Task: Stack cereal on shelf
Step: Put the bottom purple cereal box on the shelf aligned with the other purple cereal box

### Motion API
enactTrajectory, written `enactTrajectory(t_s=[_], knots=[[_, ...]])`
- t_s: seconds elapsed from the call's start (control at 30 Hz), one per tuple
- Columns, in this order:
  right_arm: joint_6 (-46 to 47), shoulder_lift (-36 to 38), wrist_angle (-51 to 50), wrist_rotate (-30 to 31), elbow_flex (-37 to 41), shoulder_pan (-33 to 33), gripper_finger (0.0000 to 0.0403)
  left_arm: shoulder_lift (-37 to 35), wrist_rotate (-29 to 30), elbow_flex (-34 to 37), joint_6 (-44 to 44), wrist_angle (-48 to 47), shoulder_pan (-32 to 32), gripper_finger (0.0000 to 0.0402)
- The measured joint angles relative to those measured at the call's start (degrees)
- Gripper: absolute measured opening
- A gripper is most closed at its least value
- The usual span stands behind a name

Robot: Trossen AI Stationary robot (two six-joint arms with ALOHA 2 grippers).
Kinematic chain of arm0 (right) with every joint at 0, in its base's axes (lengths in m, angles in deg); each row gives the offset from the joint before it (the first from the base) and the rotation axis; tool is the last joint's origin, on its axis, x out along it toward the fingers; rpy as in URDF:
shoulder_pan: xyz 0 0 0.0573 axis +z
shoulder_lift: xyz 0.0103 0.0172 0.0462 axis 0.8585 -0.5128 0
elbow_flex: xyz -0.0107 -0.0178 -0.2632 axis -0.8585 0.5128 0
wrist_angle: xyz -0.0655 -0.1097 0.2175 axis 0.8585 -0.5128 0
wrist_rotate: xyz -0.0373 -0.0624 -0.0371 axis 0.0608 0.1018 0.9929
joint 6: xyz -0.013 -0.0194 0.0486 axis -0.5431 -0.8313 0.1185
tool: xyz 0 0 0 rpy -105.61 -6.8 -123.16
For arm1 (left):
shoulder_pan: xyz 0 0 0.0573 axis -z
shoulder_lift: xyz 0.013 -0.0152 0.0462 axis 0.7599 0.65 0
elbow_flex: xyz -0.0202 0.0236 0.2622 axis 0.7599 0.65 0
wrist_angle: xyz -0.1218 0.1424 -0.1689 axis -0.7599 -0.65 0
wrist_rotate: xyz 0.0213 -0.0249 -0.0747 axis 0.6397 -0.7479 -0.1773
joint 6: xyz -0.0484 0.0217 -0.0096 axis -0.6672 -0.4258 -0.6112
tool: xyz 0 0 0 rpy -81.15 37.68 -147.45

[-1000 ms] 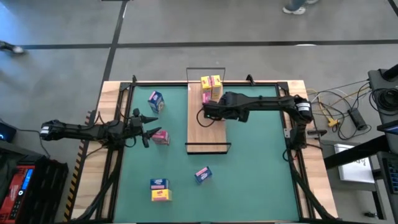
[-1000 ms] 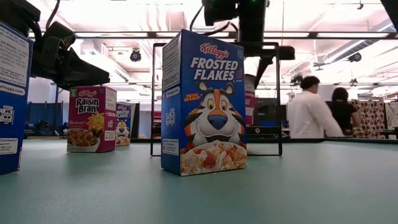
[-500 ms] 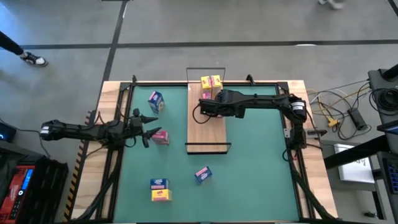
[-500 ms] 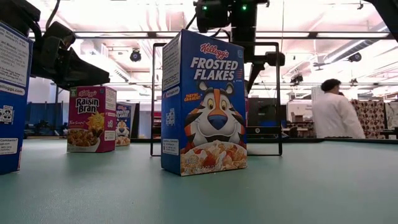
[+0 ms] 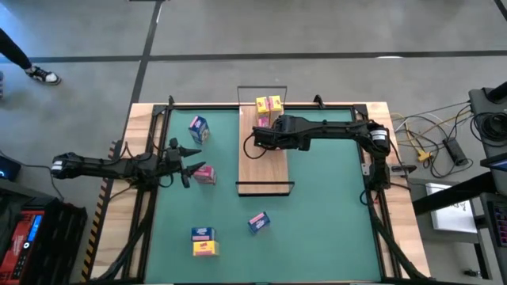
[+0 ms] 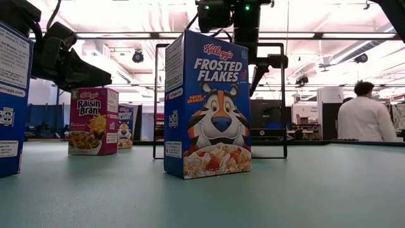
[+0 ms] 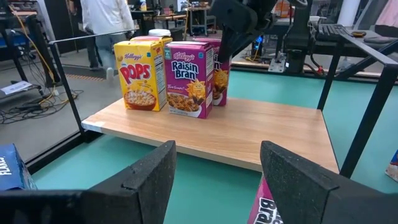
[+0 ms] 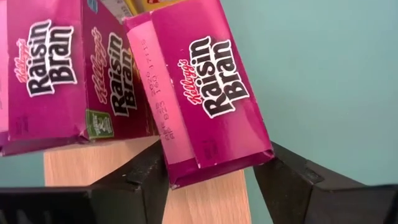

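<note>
The shelf (image 5: 265, 170) is a wooden plank lying mid-table. At its far end stand yellow cereal boxes (image 5: 269, 103) and a pink one (image 7: 189, 78). Another pink box (image 8: 205, 93) stands beside them, its bottom on the plank (image 7: 219, 74). My right gripper (image 5: 255, 138) hangs over that box, pointing steeply down. It is open, one finger on each side of the box's upper part. My left gripper (image 5: 190, 165) waits open at the table's left. A pink box (image 5: 206, 174) lies just ahead of it. My right gripper has one finger (image 8: 146, 180) and the other (image 8: 292, 180) close beside two opposite sides of the pink box's upper part (image 8: 217, 165), coming from above. Whether they touch it, I cannot tell. The box stands on the plank, turned a little against its neighbours.
Blue boxes stand at the far left (image 5: 198, 128) and near the middle front (image 5: 258, 222). A blue box and a yellow-pink one (image 5: 203, 241) sit at the front left. Black wire frames (image 5: 265, 188) rise at the shelf's ends. A person (image 6: 367, 117) stands beyond the table.
My right wrist has rolled a little above the pink box at the shelf's far end, then stayed still. The person behind the table has walked toward the right.
</note>
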Motion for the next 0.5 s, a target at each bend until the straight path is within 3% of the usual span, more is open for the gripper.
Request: enactTrajectory(t_s=[0.5], knots=[[-8.2,0.3,-1.1,-2.8,-2.7,0.0,0.0293,0.0,0.0,0.0,0.0,0.0,0.0,0.0218]])
